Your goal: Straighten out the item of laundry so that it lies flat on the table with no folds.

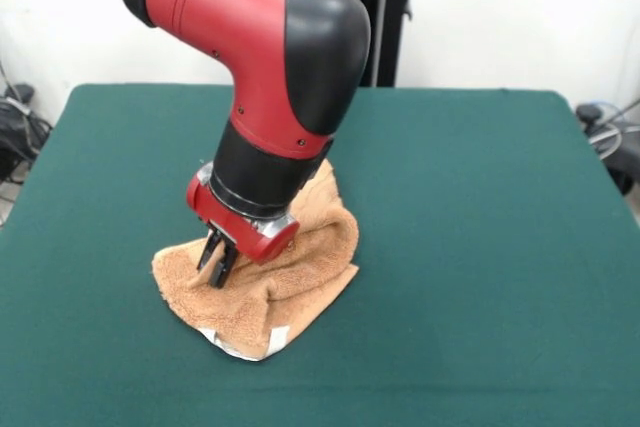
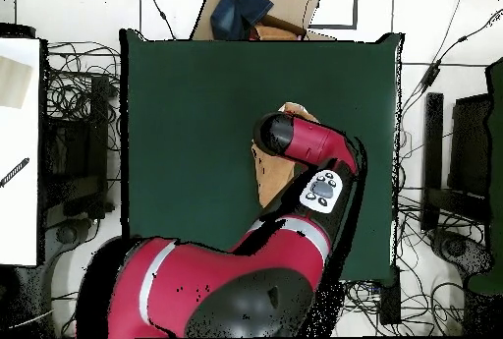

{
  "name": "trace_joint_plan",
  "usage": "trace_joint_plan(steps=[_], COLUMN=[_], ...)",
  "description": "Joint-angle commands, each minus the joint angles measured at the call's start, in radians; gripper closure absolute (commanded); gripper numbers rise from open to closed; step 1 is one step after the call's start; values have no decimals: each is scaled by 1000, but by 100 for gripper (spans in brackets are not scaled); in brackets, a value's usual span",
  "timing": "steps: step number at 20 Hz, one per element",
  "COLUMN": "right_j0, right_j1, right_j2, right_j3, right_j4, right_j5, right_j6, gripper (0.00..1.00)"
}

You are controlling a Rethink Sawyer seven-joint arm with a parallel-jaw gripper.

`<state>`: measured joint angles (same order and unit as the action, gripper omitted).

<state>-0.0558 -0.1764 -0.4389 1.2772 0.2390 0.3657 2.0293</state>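
Towel (image 1: 300,257), orange-tan terry, sits bunched on the green desk (image 1: 480,207), toward the near-left of centre in the front view. Not flat: right side humps up in a rolled fold, near corner flipped so a pale band and white underside show at the front edge. No readable writing or brand on towel or arm; a white tag-like patch at the near corner, text not legible.

Gripper (image 1: 217,265) comes down from the red and black arm (image 1: 260,37) onto the left part of the towel. Jaws sit close together with their tips pressed into the terry; looks like a pinch of cloth is between them, so clenched on the towel. Rest of the towel spreads right of and behind the jaws, partly hidden by the wrist.

Overhead view: arm covers most of the towel, only tan slivers show beside the wrist (image 2: 285,137); gripper itself hidden there. No containers on the desk. Cables and clutter lie around the desk edges.
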Motion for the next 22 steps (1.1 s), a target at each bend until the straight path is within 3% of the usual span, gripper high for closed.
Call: trace_joint_plan(steps=[1, 13, 16, 18, 22], right_j0=[4, 26, 73, 102, 151], right_j1=[-5, -21, -114, -208, -322], right_j2=[148, 123, 76, 40, -50], right_j3=[47, 55, 118, 148, 104], right_j4=[-13, 15, 25, 24, 7], right_j5=[-75, 29, 99, 213, 476], right_j6=[121, 145, 180, 176, 170], gripper=[100, 100, 100, 100, 100])
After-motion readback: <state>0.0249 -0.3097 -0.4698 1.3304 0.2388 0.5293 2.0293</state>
